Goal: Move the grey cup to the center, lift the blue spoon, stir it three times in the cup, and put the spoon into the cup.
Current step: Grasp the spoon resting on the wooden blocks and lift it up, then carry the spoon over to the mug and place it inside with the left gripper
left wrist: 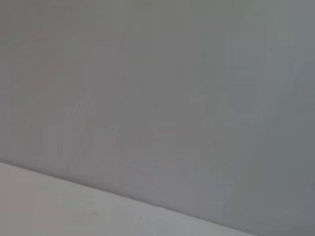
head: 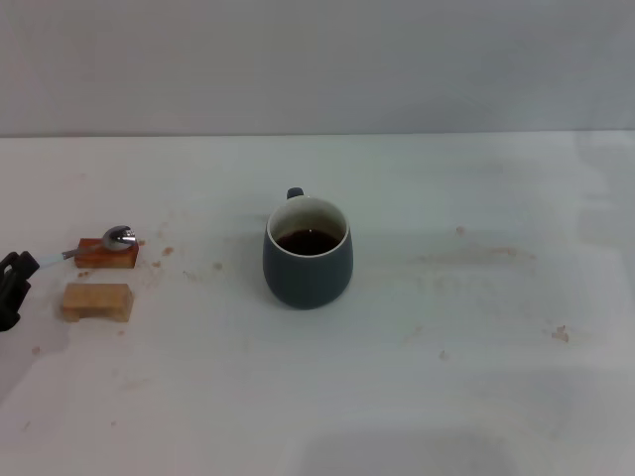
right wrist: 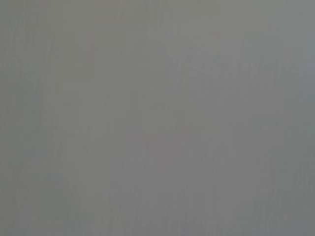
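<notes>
Left end effector (head: 14,288): black, at the left edge of the head view, low over the tabletop. Whether it is released or clenched cannot be told; only part of it shows.
Right end effector: not in the head view; its wrist view shows only a plain grey surface.
Spoon: the small teaspoon with shiny silver bowl and pale blue-white handle (head: 89,246) has its handle toward the left end effector, bowl toward the centre. The bowl rests on a reddish-brown wooden block (head: 107,255); the handle end is at the end effector.
Long axis: runs roughly left to right, bowl end tilted slightly away from the robot.
Second block: a pale tan wooden block (head: 96,300) sits near the first, closer to the robot.
Cup: the rounded slate-grey ceramic mug with white interior (head: 308,253) stands upright near the centre of the white tabletop (head: 446,377), well apart from the spoon toward the right, holding dark liquid, handle turned away.
Nearer arm: the left, by judgement; the spoon's handle end is at its end effector.
</notes>
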`<state>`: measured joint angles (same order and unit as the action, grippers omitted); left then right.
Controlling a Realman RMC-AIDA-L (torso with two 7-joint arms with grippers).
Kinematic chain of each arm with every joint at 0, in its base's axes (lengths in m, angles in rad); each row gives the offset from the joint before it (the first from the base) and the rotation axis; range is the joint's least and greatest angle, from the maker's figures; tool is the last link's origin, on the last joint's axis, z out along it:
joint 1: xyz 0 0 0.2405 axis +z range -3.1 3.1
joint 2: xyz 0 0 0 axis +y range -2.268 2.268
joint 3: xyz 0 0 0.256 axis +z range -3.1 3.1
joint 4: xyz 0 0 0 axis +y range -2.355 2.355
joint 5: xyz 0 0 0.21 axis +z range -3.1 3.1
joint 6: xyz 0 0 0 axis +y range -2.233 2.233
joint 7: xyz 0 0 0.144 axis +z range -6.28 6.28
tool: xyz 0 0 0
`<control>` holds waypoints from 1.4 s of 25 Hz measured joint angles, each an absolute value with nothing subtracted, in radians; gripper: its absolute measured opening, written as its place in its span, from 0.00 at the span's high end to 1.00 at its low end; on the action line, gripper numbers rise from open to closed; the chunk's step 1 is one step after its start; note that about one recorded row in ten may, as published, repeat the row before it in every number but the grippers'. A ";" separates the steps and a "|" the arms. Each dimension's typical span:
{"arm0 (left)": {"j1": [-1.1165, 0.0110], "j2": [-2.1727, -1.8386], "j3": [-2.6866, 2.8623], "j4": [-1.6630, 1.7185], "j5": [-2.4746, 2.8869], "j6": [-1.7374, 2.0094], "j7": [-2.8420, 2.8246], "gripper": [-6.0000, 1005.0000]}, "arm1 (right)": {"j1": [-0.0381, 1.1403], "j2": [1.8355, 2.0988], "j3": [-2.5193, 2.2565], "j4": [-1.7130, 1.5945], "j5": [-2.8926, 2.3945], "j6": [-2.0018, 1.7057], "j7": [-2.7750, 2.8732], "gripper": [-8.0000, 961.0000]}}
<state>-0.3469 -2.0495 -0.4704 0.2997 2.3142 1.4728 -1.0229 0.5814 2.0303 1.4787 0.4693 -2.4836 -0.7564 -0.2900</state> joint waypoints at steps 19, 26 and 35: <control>-0.393 -1.998 -0.458 0.294 2.230 1.659 -1.233 0.85 | 0.586 2.028 1.481 0.463 -2.484 -0.760 -0.290 0.43; -0.486 -2.000 -0.402 0.449 2.227 1.788 -1.378 0.85 | 0.592 2.026 1.482 0.458 -2.484 -0.758 -0.290 0.43; -0.610 -2.057 -0.226 0.729 2.179 1.861 -1.508 0.85 | 0.591 2.029 1.482 0.451 -2.484 -0.757 -0.290 0.43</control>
